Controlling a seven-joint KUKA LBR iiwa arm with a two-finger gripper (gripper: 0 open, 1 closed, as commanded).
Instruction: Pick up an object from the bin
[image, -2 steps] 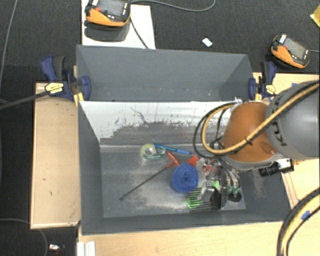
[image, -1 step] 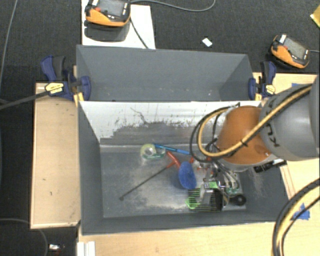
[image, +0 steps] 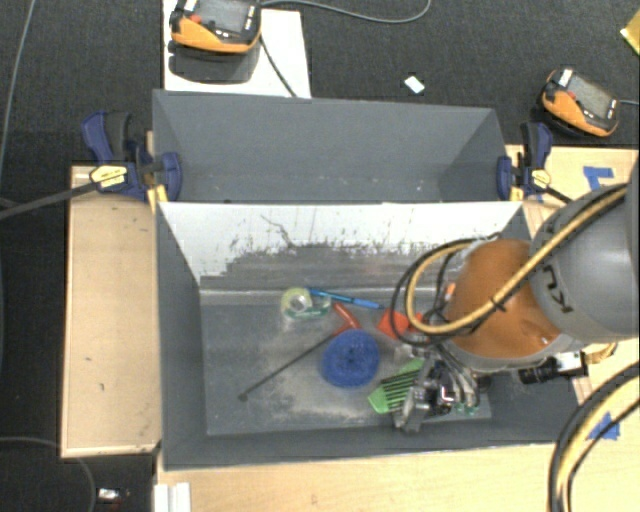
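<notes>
My gripper is low in the bin's front right corner, right over a green comb-like piece that lies flat on the floor and is partly covered by it. A round blue scrubber rests just left of the green piece. A small orange-red thing lies behind them, half hidden by the arm's cover.
A thin black rod runs from the scrubber toward the front left. Further back lie a clear round thing, a blue pen and an orange stick. The arm's orange cover and cables hang over the right side.
</notes>
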